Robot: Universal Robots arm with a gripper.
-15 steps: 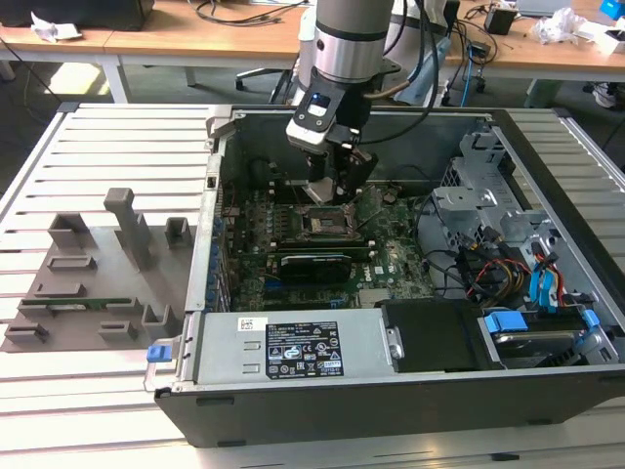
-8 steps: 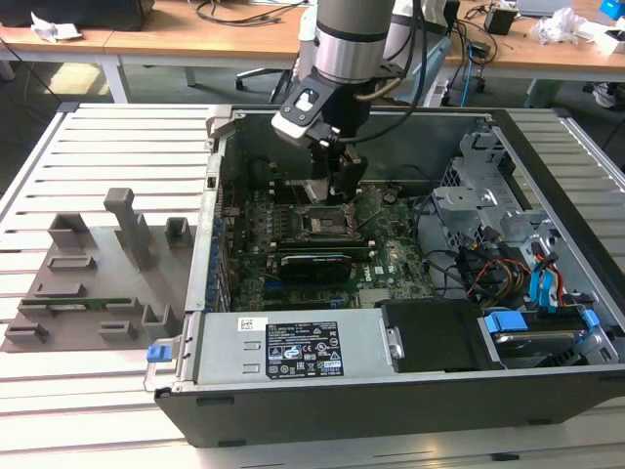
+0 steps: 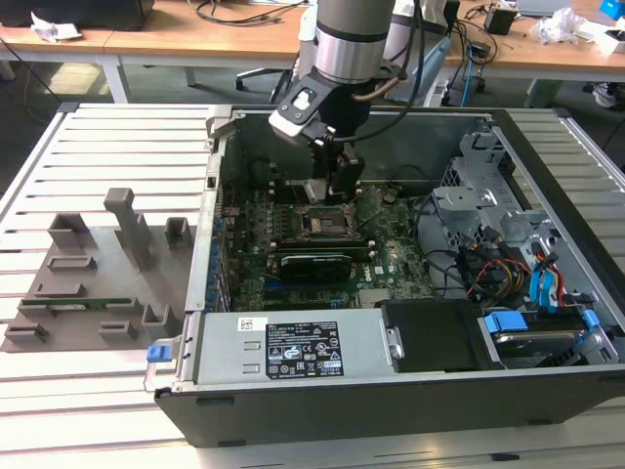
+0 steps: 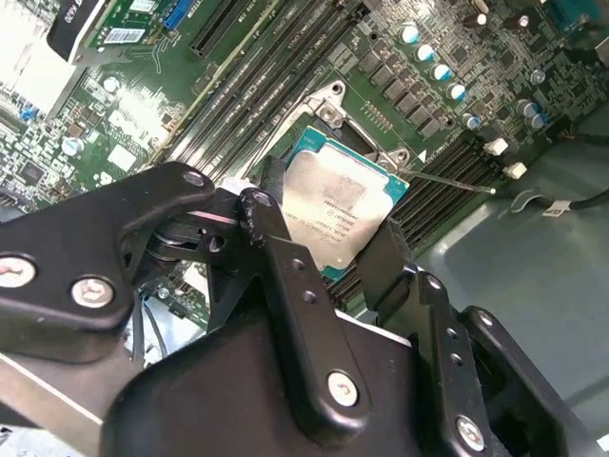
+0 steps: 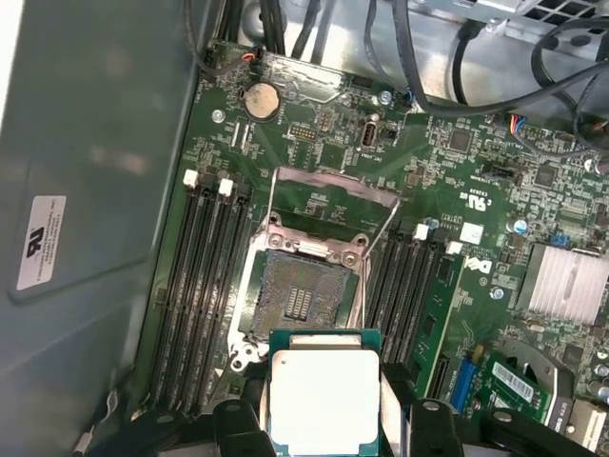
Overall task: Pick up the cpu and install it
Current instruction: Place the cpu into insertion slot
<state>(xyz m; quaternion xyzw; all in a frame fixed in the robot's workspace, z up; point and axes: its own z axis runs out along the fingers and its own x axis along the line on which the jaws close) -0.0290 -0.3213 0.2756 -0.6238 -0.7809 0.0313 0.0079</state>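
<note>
- the gripper point(image 4: 335, 243) is clamped on the cpu point(image 5: 324, 405); its two black fingers point(image 4: 285, 276) press on opposite edges of the chip, with the silver plate facing up.
- the cpu hangs inside the open computer case point(image 3: 322, 415), over the motherboard point(image 5: 457, 162). in the first wrist view it sits just beside the open socket point(image 5: 303, 293) and looks not yet seated. its height over the board cannot be told.
- the socket lies near the middle of the motherboard, between two banks of memory slots point(image 5: 205, 286). its hinged metal frame point(image 5: 333, 186) is swung open and the thin lever point(image 5: 379, 249) stands free along one side.
- likely risk: if the chip comes down off-centre or slightly turned, its corner could land on the socket's contact field and bend the contacts.
- likely risk: the hold is on thin edges only, so a nudge against the socket rim could tilt the chip or make it slip.
- likely risk: the fingers reach past the chip's sides, so on the way down they may strike the socket surround or the lever before the chip sits flat.
- likely risk: the raised frame is close by and could catch the chip's leading edge.
</note>
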